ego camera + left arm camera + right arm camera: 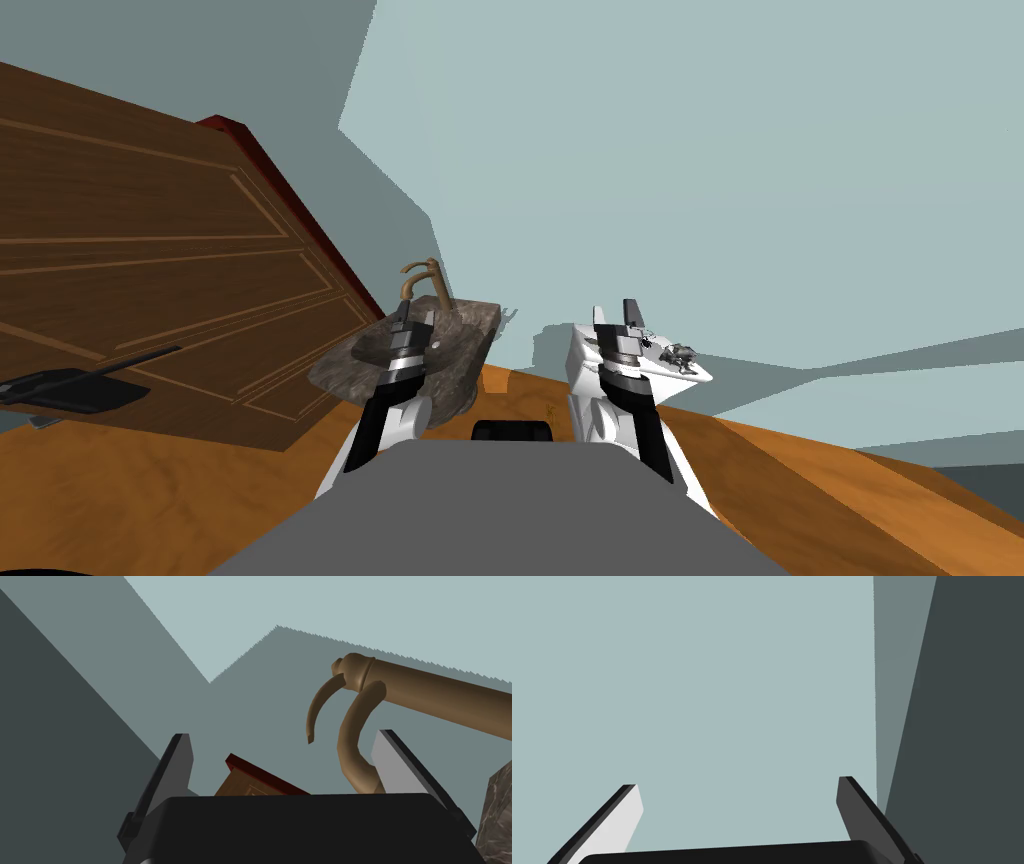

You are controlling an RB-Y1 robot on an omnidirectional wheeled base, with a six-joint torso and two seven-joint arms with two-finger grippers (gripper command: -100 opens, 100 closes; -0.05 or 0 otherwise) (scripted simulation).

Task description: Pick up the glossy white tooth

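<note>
— Tooth location first: where is the glossy white tooth?

— Cannot tell. The likeliest spot is the small grey jumble of items (680, 352) on top of the white blocky fixture (690, 380), at about one o'clock from me. Nothing there reads clearly as a tooth.

— And the hands?

— The right gripper (615, 310) stands near that jumble, at its ten o'clock, fingers spread wide and empty, probably so it can close over something small. The left gripper (413, 318), equally wide and empty, hangs at eleven o'clock over the dark veined stone basin (460, 345), with the brown curved faucet (360, 741) close beside one finger. I judge it parked out of the way.
</note>
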